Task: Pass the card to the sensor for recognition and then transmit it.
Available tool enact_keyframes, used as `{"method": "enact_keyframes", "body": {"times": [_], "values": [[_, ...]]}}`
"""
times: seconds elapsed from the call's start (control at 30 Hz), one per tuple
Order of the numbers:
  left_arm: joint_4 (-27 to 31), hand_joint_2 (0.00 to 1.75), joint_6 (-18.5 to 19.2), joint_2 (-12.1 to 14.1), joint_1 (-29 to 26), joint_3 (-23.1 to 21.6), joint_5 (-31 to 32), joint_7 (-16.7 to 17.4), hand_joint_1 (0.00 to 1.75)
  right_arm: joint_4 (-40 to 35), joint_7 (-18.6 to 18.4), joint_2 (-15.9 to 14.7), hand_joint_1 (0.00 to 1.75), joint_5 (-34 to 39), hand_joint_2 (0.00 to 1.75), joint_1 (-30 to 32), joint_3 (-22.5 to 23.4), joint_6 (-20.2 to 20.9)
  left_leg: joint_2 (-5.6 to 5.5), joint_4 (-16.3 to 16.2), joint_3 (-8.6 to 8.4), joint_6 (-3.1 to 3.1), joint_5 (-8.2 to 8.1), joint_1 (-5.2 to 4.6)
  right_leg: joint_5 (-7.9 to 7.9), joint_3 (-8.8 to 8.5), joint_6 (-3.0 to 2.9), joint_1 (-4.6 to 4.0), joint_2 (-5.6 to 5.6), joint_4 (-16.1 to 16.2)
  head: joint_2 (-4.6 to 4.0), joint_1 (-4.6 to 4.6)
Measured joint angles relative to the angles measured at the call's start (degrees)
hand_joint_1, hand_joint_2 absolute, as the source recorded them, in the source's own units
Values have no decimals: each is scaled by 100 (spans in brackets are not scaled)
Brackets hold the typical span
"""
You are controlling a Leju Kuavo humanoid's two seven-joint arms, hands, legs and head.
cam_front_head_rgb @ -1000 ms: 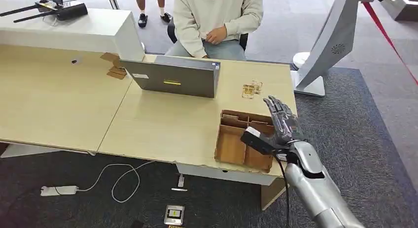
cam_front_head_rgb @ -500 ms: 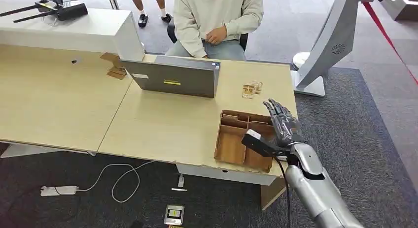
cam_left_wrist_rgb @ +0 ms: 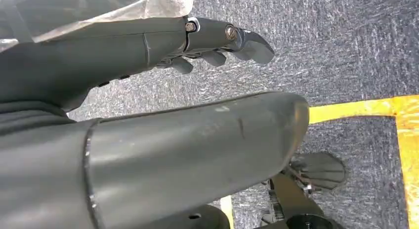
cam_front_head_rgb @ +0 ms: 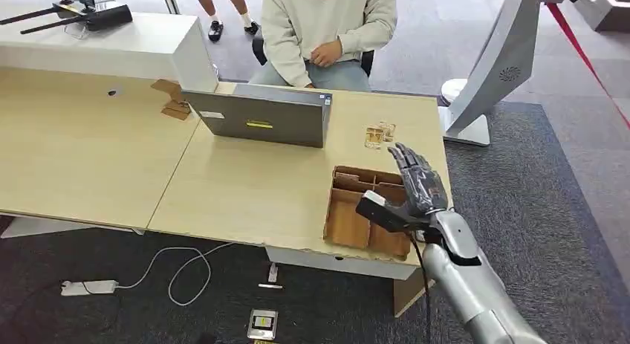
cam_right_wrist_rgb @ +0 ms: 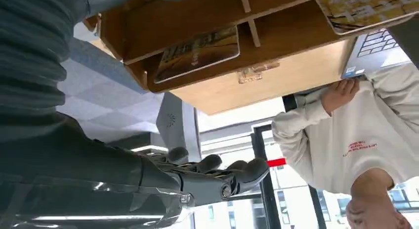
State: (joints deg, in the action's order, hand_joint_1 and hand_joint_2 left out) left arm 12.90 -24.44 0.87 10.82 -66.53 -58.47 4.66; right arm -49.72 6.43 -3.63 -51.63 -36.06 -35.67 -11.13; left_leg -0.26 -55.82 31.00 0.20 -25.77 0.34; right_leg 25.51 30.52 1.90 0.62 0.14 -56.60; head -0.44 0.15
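The right hand [cam_front_head_rgb: 418,186] hovers spread and empty over the tray [cam_front_head_rgb: 348,224] at the desk's [cam_front_head_rgb: 245,195] five-o'clock corner, fingers pointing toward twelve. In the right wrist view, a card [cam_right_wrist_rgb: 197,53] sits in one tray compartment below the hand [cam_right_wrist_rgb: 254,169]. The left hand [cam_left_wrist_rgb: 217,41] hangs over carpet [cam_left_wrist_rgb: 346,41], fingers loosely extended, holding nothing; a person [cam_front_head_rgb: 327,24] sits at twelve behind a laptop [cam_front_head_rgb: 260,119].

A pale wooden desk [cam_front_head_rgb: 245,188] stands on dark grey carpet [cam_front_head_rgb: 535,203], beside a white counter [cam_front_head_rgb: 111,50].
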Motion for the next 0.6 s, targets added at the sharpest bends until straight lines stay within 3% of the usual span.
{"method": "enact_keyframes", "body": {"times": [0.6], "values": [[2, 0, -79, -35, 24, 2, -92, 57, 0, 293, 94, 151, 0, 33, 175, -171, -4, 57, 0, 0, -1, 0, 0, 0, 0, 1, 0, 0, 0, 0, 0, 0]]}}
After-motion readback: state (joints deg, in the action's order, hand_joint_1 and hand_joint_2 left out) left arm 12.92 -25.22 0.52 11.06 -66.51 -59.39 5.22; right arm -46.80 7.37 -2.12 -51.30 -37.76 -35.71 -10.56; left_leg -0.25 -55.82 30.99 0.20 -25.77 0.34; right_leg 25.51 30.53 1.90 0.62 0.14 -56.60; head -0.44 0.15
